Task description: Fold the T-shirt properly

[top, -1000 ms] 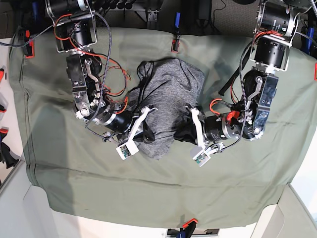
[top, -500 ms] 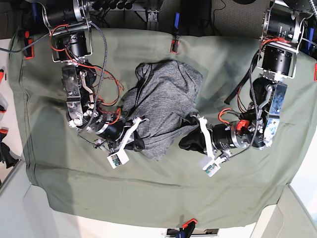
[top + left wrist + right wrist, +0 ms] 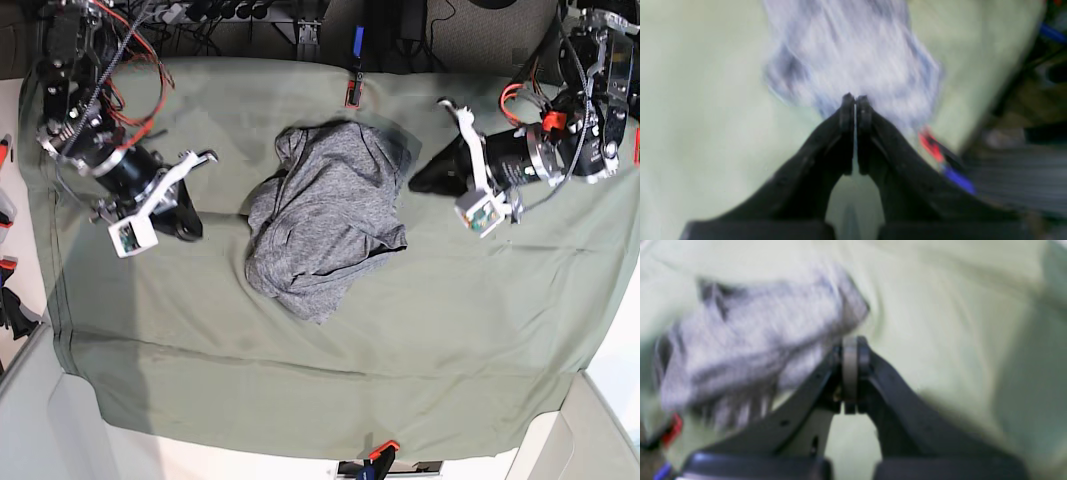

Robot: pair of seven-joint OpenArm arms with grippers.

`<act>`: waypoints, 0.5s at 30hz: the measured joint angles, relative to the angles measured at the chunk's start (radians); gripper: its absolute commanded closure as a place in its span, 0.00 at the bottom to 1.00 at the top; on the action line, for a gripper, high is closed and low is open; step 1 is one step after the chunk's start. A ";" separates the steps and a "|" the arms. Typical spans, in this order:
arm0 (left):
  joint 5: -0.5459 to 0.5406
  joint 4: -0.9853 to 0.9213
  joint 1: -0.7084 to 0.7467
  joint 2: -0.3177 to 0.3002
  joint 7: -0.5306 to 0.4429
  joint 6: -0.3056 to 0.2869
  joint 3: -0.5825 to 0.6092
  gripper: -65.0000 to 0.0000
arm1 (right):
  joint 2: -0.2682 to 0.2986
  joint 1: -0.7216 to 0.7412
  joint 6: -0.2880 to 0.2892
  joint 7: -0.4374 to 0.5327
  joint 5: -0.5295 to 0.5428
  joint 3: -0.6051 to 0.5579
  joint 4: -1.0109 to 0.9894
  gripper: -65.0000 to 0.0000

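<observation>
T-shirt (image 3: 330, 225) bunched in heap on table cloth (image 3: 300, 370), near middle, closer to far edge. Right gripper (image 3: 190, 228) at base view's left of heap, apart from it. Left gripper (image 3: 420, 183) at base view's right, just beside heap's upper corner, not touching.

Olive cloth-covered table (image 3: 480, 330) — crumpled T-shirt (image 3: 330, 220)

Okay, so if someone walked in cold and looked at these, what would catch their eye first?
A crumpled grey shirt lies heaped in the middle of the green cloth, far from folded. Both arms sit clear of it, the right claw on the base view's left and the left claw on its right, each shut and holding nothing.
</observation>
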 measured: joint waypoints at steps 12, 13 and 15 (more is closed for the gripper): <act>0.083 0.048 0.445 0.003 -0.007 0.002 -0.129 0.98 | 0.096 -0.452 0.006 -0.089 0.187 0.270 0.112 1.00; 0.098 0.047 0.469 0.003 -0.007 0.002 -0.129 0.98 | 0.096 -0.475 0.016 -0.106 0.209 0.270 0.113 1.00; 0.119 0.044 0.510 0.002 -0.006 0.002 -0.130 0.98 | 0.094 -0.521 0.037 -0.118 0.241 0.259 0.114 1.00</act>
